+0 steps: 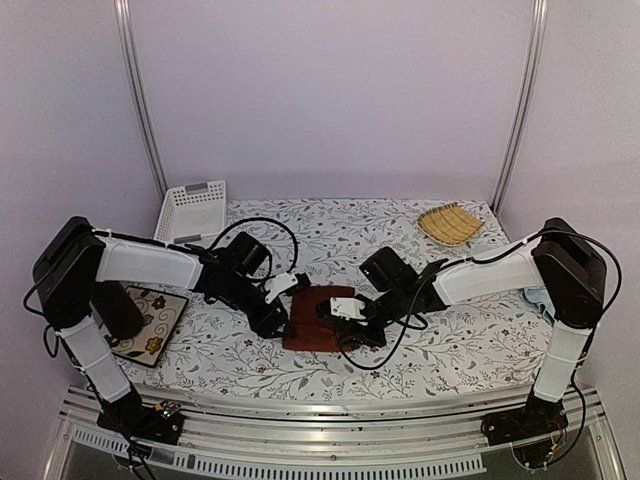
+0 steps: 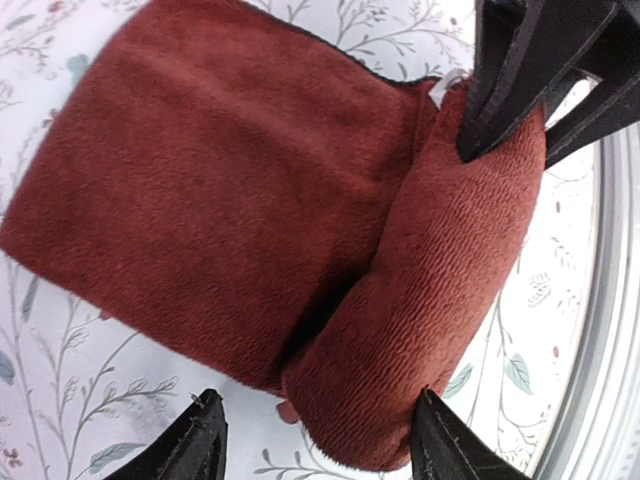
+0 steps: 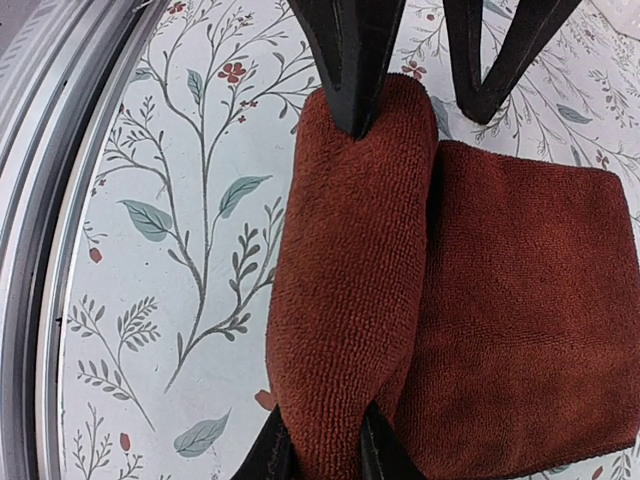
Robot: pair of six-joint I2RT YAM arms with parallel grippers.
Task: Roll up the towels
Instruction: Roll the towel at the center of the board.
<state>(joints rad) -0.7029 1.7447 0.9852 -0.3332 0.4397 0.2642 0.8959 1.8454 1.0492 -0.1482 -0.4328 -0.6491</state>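
Note:
The rust-red towel (image 1: pixel 312 322) lies mid-table, its near edge rolled into a thick tube (image 3: pixel 345 290) beside the flat part (image 2: pixel 200 170). My right gripper (image 3: pixel 320 458) is shut on one end of the tube, a finger on each side. At the other end my left gripper (image 2: pixel 320 445) stands open: one fingertip (image 2: pixel 440 445) touches the tube's side and the other is clear of the cloth. From above, both grippers (image 1: pixel 278 320) (image 1: pixel 338 312) flank the towel. The pale blue towel (image 1: pixel 538 300) is mostly hidden behind the right arm.
A yellow woven mat (image 1: pixel 450 222) lies at the back right and a white basket (image 1: pixel 192 210) at the back left. A flowered square tile (image 1: pixel 150 322) sits under the left arm. The metal front rail (image 3: pixel 40 200) runs close to the roll.

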